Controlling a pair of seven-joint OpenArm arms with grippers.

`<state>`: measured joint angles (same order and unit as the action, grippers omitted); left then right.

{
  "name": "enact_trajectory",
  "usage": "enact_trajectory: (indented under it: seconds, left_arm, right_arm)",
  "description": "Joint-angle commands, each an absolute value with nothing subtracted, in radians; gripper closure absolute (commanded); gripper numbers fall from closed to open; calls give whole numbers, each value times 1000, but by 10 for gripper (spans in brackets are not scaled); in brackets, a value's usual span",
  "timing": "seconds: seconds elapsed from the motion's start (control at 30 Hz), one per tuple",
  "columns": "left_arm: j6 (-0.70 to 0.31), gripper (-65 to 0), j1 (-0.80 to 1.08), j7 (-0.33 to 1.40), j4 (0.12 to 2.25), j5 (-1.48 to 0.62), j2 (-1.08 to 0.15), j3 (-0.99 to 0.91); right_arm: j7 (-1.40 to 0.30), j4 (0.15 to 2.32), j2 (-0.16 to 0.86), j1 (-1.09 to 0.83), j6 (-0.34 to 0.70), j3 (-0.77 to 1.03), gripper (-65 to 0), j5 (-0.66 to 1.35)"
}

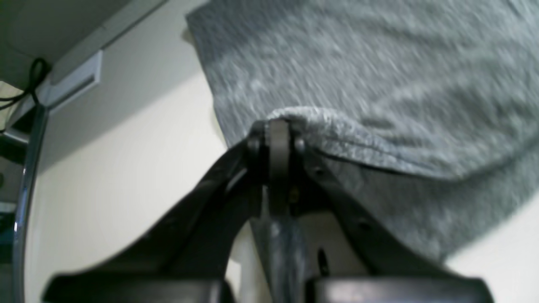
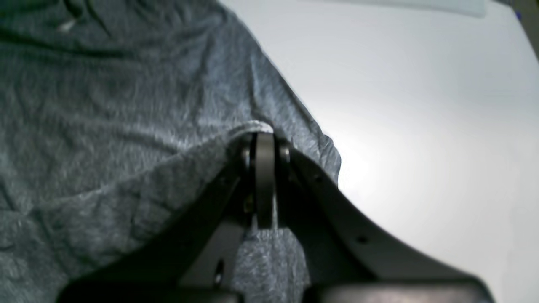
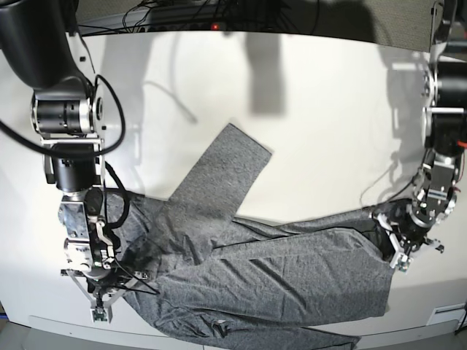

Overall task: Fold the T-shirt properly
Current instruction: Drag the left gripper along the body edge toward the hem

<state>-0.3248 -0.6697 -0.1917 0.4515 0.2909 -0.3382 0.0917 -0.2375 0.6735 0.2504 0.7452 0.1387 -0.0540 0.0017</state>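
Note:
The heather-grey T-shirt point(image 3: 277, 270) lies wrinkled across the near half of the white table point(image 3: 314, 109), with one long sleeve point(image 3: 222, 171) reaching toward the back. My left gripper point(image 1: 278, 126) is shut on a raised fold at the shirt's edge point(image 1: 379, 84); in the base view it sits at the garment's right edge point(image 3: 379, 219). My right gripper point(image 2: 264, 136) is shut on a pinched ridge of the grey fabric point(image 2: 105, 118), at the shirt's left side in the base view point(image 3: 139, 281). A small white tag point(image 2: 65, 26) shows on the cloth.
Black cables point(image 3: 182, 14) run along the table's back edge, and a thin grey shadow point(image 3: 175, 102) lies on the surface. A chrome tube point(image 1: 25, 181) and a white fitting point(image 1: 76, 80) stand at the table's side. The shirt's hem lies close to the front edge point(image 3: 408, 337).

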Motion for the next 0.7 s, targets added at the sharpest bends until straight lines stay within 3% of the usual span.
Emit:
enact_trajectory:
  seconds: [0.0,0.17,0.3,0.67]
  left_arm:
    - [-318,0,-716,-223,441,305,-344,87]
    - [-316,0,-763,-230,410,395,-345,87]
    - [-265,0,-767,-208,410,393,-346,87]
    - [-265,0,-764,-207,410,393,-341,87]
  right_arm:
    - [-199,688,251,787,135,-52,0,-10]
    - [-179,688,238,793,125,-52,0,-77]
    - [-179,688,238,797,105,-52,0,-76]
    - [-181,688,238,797,105,-52,0,-76]
